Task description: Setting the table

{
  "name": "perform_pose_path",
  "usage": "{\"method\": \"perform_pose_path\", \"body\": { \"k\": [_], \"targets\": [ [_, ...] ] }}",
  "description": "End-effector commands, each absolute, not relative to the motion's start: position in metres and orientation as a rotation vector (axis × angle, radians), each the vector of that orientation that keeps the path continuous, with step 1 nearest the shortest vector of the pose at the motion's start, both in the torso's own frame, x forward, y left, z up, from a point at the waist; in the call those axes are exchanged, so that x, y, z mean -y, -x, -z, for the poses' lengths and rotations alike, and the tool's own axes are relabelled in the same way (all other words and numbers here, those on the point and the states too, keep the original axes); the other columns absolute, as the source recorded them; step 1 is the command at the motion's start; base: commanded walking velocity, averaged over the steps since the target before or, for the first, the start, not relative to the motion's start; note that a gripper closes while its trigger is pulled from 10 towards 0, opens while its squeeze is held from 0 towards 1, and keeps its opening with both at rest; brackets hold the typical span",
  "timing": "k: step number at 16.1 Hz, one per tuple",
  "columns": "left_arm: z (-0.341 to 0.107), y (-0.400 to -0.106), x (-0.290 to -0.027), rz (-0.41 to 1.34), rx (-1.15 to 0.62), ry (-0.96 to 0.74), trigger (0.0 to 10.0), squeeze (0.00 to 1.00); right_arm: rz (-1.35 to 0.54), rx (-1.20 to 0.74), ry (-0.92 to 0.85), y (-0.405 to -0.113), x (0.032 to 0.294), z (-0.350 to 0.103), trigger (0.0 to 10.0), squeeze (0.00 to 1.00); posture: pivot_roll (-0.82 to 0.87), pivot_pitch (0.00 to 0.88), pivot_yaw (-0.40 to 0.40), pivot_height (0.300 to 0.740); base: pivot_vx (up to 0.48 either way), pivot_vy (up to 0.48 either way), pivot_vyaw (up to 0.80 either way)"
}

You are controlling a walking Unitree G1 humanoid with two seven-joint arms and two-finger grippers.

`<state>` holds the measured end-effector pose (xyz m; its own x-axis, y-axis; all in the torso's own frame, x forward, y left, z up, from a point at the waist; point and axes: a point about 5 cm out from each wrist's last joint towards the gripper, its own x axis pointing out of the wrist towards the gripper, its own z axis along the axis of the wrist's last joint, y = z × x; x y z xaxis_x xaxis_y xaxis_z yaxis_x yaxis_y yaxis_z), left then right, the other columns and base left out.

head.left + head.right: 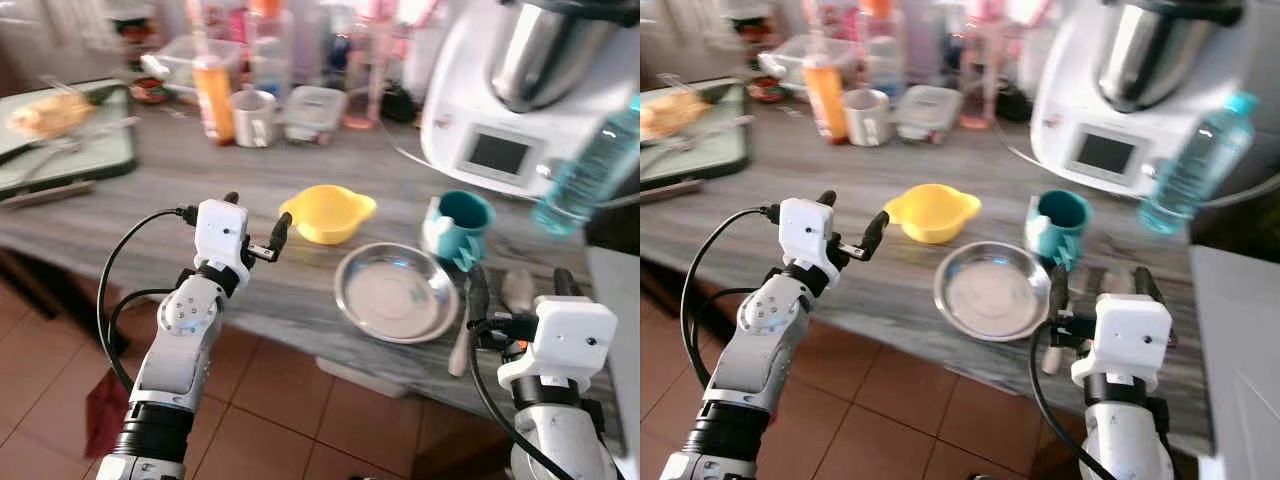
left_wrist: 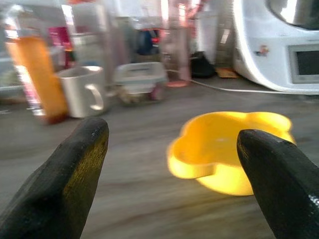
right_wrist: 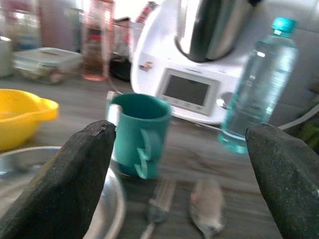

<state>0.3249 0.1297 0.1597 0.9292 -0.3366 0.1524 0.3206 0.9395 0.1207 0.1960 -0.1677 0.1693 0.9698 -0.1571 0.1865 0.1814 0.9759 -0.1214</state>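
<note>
On the grey counter (image 1: 180,180) sit a yellow bowl (image 1: 328,213), a round steel plate (image 1: 396,292) and a teal mug (image 1: 462,222) just behind the plate. A fork (image 3: 160,201) and a spoon (image 3: 207,206) lie to the right of the plate. My left gripper (image 1: 257,212) is open, held above the counter just left of the yellow bowl (image 2: 234,149) and pointing at it. Near the counter's front edge, my right gripper (image 1: 522,283) is open over the cutlery, and the mug (image 3: 142,132) stands beyond it. Neither gripper holds anything.
A white kitchen machine (image 1: 520,100) and a clear water bottle (image 1: 590,170) stand at the back right. An orange bottle (image 1: 213,98), a white mug (image 1: 253,118) and plastic boxes (image 1: 312,112) crowd the back. A green tray (image 1: 70,150) lies far left. Tiled floor (image 1: 300,400) is below.
</note>
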Motion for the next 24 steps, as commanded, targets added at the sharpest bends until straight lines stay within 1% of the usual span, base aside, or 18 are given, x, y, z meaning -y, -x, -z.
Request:
{"method": "perform_pose_path", "body": {
  "k": [1, 11, 15, 17, 19, 21, 24],
  "targets": [
    [-0.158, -0.325, -0.129, 0.348, 0.156, -0.085, 10.0, 0.0, 0.193, 0.179, 0.145, -0.195, 0.171, -0.171, 10.0, 0.0, 0.01, 0.115, -0.021, 0.74, 0.0, 0.0, -0.79],
    [-0.157, -0.325, -0.127, 0.373, 0.148, -0.09, 10.0, 0.0, 0.193, 0.181, 0.143, -0.196, 0.17, -0.17, 10.0, 0.0, 0.01, 0.114, -0.016, 0.74, 0.0, 0.48, -0.74],
    [-0.154, -0.322, -0.129, 0.343, 0.157, -0.147, 10.0, 0.0, 0.188, 0.183, 0.143, -0.196, 0.169, -0.169, 10.0, 0.0, 0.02, 0.114, -0.015, 0.74, 0.0, 0.0, 0.0],
    [-0.152, -0.321, -0.131, 0.31, 0.152, -0.145, 10.0, 0.0, 0.182, 0.182, 0.144, -0.196, 0.169, -0.167, 10.0, 0.0, 0.02, 0.112, -0.015, 0.74, 0.0, 0.0, 0.0],
    [-0.155, -0.319, -0.129, 0.297, 0.178, -0.173, 10.0, 0.0, 0.174, 0.184, 0.147, -0.197, 0.168, -0.167, 10.0, 0.0, 0.02, 0.112, -0.015, 0.74, 0.0, 0.0, 0.0],
    [-0.151, -0.315, -0.128, 0.301, 0.174, -0.174, 10.0, 0.0, 0.159, 0.186, 0.171, -0.197, 0.167, -0.166, 10.0, 0.0, 0.03, 0.102, -0.023, 0.74, 0.0, 0.0, 0.0],
    [-0.146, -0.306, -0.133, 0.294, 0.171, -0.19, 10.0, 0.0, 0.147, 0.167, 0.181, -0.192, 0.166, -0.16, 10.0, 0.0, 0.03, 0.103, -0.022, 0.74, 0.0, 0.0, 0.0]
  ]
}}
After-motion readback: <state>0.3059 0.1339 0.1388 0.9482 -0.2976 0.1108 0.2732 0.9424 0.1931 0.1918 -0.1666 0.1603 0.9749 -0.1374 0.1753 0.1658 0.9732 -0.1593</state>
